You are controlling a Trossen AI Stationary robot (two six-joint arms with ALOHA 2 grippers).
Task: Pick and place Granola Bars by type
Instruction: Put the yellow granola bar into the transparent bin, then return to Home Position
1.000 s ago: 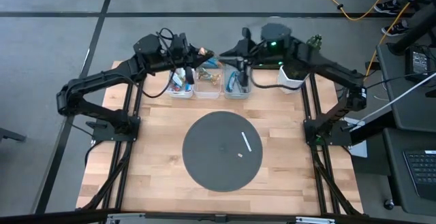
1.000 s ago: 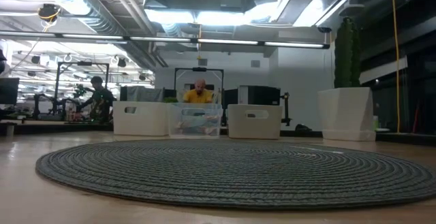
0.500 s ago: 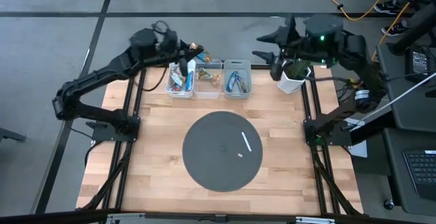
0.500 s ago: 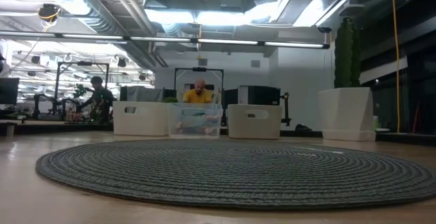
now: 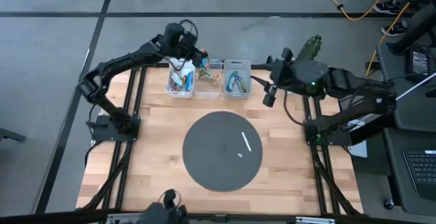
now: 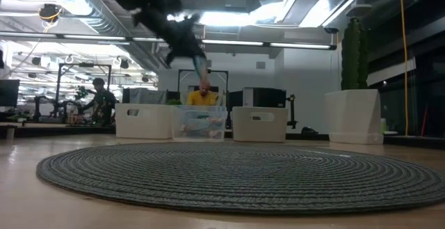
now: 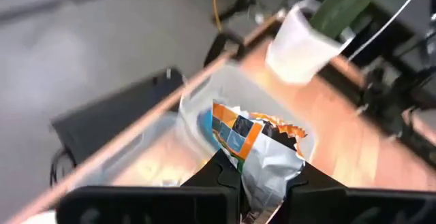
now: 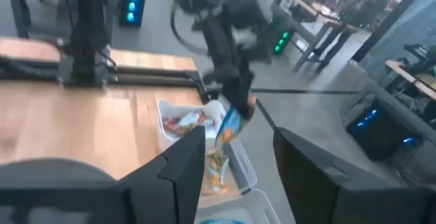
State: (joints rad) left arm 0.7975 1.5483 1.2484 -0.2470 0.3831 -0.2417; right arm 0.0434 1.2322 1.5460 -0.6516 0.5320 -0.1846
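My left gripper (image 5: 189,58) is shut on a granola bar (image 7: 253,149) in a silver, blue and orange wrapper. It hangs high over the far side of the left bin (image 5: 180,82) and the clear middle bin (image 5: 208,80); over which of the two, I cannot tell. The low view shows this gripper (image 6: 197,60) with the bar (image 6: 201,73) pointing down. The left bin holds red and blue bars, the middle bin orange-brown ones, the right bin (image 5: 236,79) blue ones. My right gripper (image 5: 268,96) is open, above the table to the right of the bins. My left gripper pinches the bar by one end of its crinkled wrapper (image 7: 262,176) between its two fingers. The fingers slant downward from above. The bar sticks out past the fingertips, hangs below them (image 6: 201,76) and is lifted clear above the bins.
A round dark woven mat (image 5: 223,149) lies mid-table with a thin white stick (image 5: 246,141) and a small scrap (image 5: 240,155) on it. A white pot (image 6: 354,116) with a green plant (image 5: 310,45) stands at the far right corner. People sit in the room beyond.
My right gripper has drawn back from beside the left gripper, high above the bins, swung toward the table's right edge, then come toward the near edge. My left arm has changed its pose and come down, bringing the held bar into the low view above the bins.
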